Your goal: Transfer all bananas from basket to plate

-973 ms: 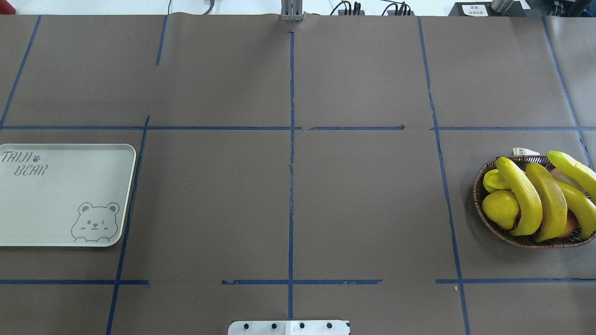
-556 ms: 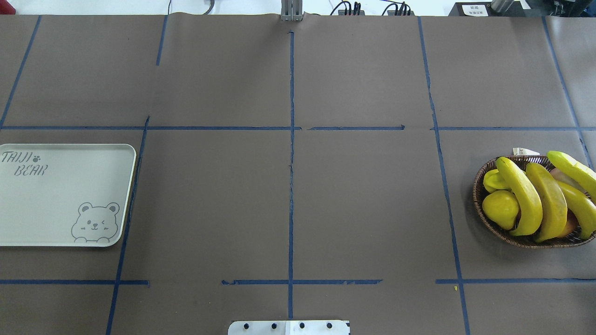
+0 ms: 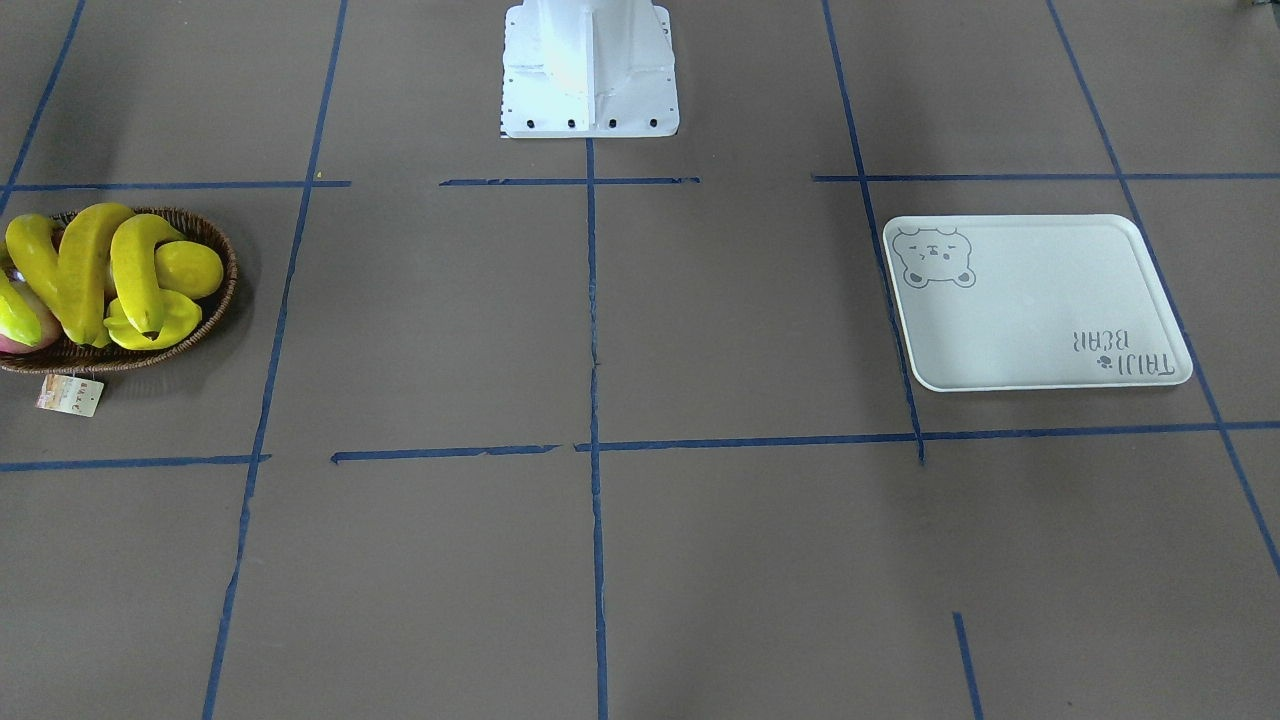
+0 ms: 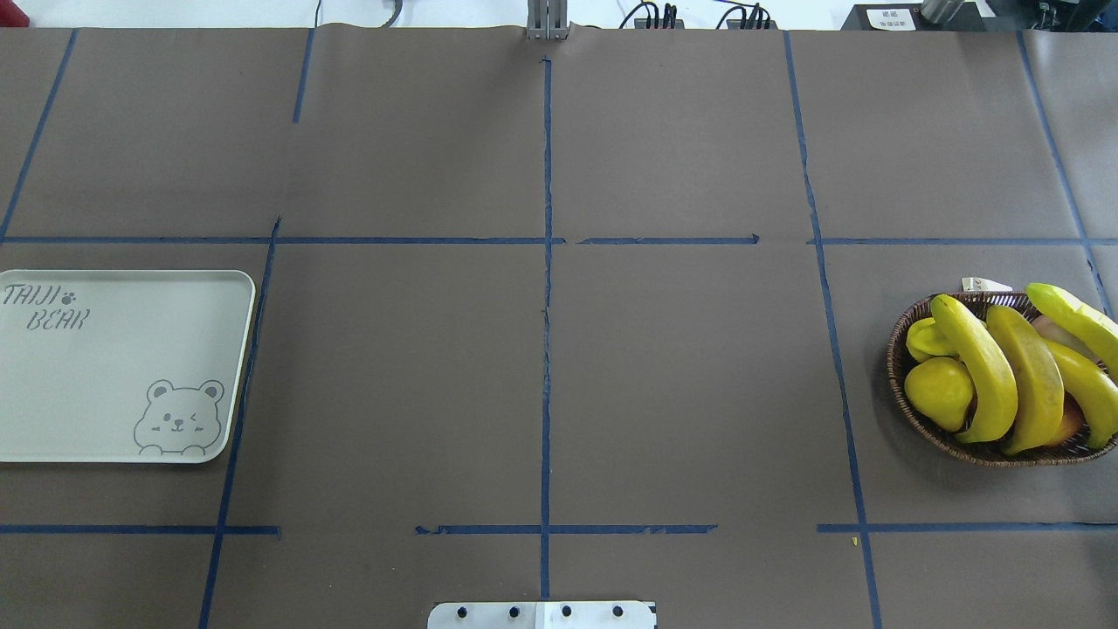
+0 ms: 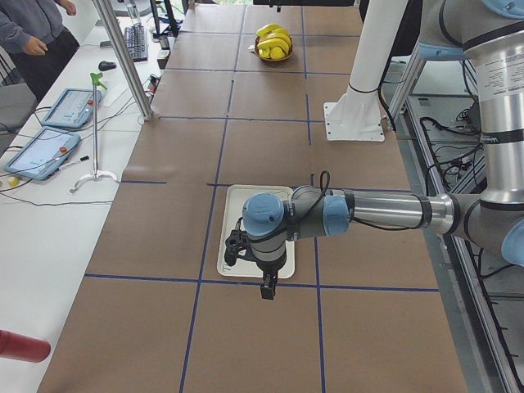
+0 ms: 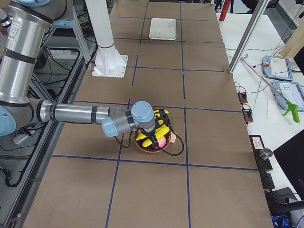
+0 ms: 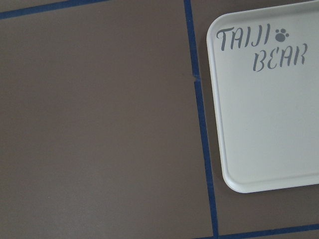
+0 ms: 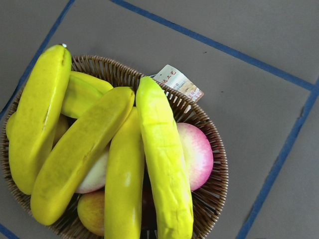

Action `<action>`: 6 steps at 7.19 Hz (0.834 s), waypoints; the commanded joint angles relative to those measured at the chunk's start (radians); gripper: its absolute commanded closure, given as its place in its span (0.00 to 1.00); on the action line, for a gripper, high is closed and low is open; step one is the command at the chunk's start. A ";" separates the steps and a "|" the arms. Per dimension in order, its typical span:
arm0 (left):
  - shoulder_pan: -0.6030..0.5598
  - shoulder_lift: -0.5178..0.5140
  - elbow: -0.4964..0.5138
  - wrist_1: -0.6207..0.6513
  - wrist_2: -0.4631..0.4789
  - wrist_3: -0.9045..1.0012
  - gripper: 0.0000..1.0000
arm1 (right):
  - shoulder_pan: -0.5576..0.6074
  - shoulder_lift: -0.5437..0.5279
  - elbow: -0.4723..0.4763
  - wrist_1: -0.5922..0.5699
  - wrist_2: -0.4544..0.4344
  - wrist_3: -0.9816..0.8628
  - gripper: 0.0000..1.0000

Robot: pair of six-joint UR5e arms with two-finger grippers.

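Four yellow bananas (image 4: 983, 367) lie across a dark wicker basket (image 4: 900, 384) at the table's right; they also show in the front view (image 3: 85, 265) and close up in the right wrist view (image 8: 164, 164). The pale bear plate (image 4: 113, 367) lies empty at the left, also in the front view (image 3: 1040, 310) and the left wrist view (image 7: 269, 124). My left gripper (image 5: 266, 288) hangs over the plate's near end and my right gripper (image 6: 153, 137) hangs over the basket. Both show only in side views, so I cannot tell if they are open or shut.
The basket also holds a lemon (image 4: 939, 391), a starfruit (image 4: 926, 339) and a pink peach (image 8: 197, 154). A paper tag (image 3: 70, 395) hangs from its rim. The robot's white base (image 3: 590, 70) stands at mid-table. An operator (image 5: 33, 41) stands by a side table with tablets.
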 commanded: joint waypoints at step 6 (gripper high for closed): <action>0.000 0.000 0.006 0.001 -0.002 0.000 0.00 | -0.097 0.101 -0.179 0.080 -0.037 0.006 0.11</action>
